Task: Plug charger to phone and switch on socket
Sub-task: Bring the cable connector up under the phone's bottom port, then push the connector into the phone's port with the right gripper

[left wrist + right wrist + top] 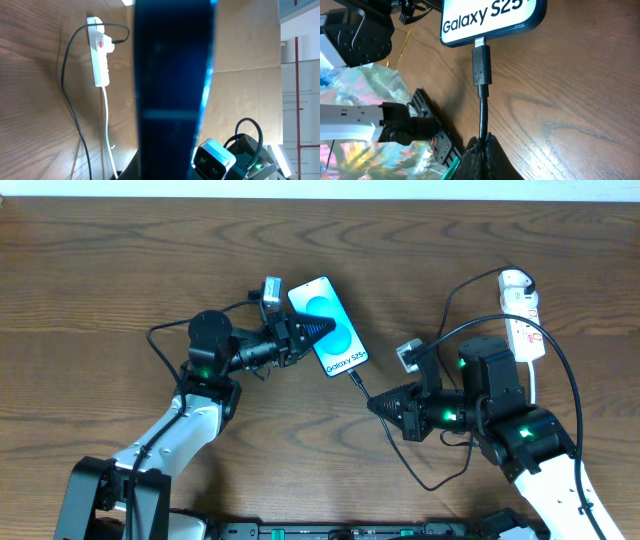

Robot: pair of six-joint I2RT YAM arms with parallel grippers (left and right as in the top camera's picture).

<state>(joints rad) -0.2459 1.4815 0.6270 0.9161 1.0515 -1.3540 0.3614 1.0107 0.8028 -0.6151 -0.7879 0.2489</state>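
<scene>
The phone (pixel 328 330) is held tilted above the table at centre, its "Galaxy S25+" end toward the right arm. My left gripper (pixel 306 330) is shut on the phone's left edge; in the left wrist view the phone (pixel 170 90) fills the middle as a dark blue slab. My right gripper (pixel 377 405) is shut on the charger cable (pixel 400 455) just behind the plug. In the right wrist view the plug (pixel 481 65) meets the port at the phone's (pixel 490 17) bottom edge, with my fingertips (pixel 485 144) pinching the cable. The socket (pixel 522 315) lies at the far right, with the black cable running to it.
The socket (pixel 99 55) and its thick white cord (pixel 107 125) also show in the left wrist view. The black cable loops on the table in front of the right arm. The table's far edge runs along the top of the overhead view.
</scene>
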